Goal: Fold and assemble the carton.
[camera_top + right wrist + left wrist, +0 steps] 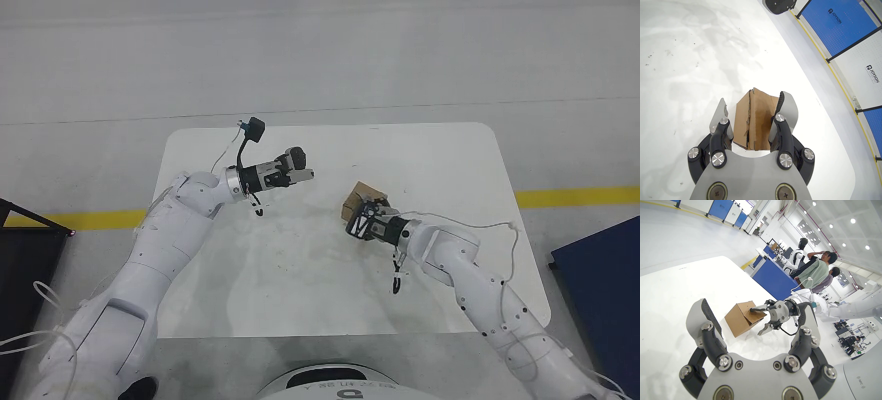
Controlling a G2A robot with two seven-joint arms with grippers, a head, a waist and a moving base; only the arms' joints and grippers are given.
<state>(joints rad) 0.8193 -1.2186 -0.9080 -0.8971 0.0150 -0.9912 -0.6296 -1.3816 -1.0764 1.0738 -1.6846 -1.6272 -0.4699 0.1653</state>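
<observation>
Straddling carton (358, 198) mid-frame with right gripper (753, 98) spread, possibly touching it; left gripper (303, 172) wide, apart toward upper left.

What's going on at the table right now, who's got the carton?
The right gripper is at the open end of the brown carton lying on the white table. Its jaws are open around the end flaps, one resting on a flap. The left gripper hovers open and empty, apart from the carton. That end is not yet closed.
</observation>
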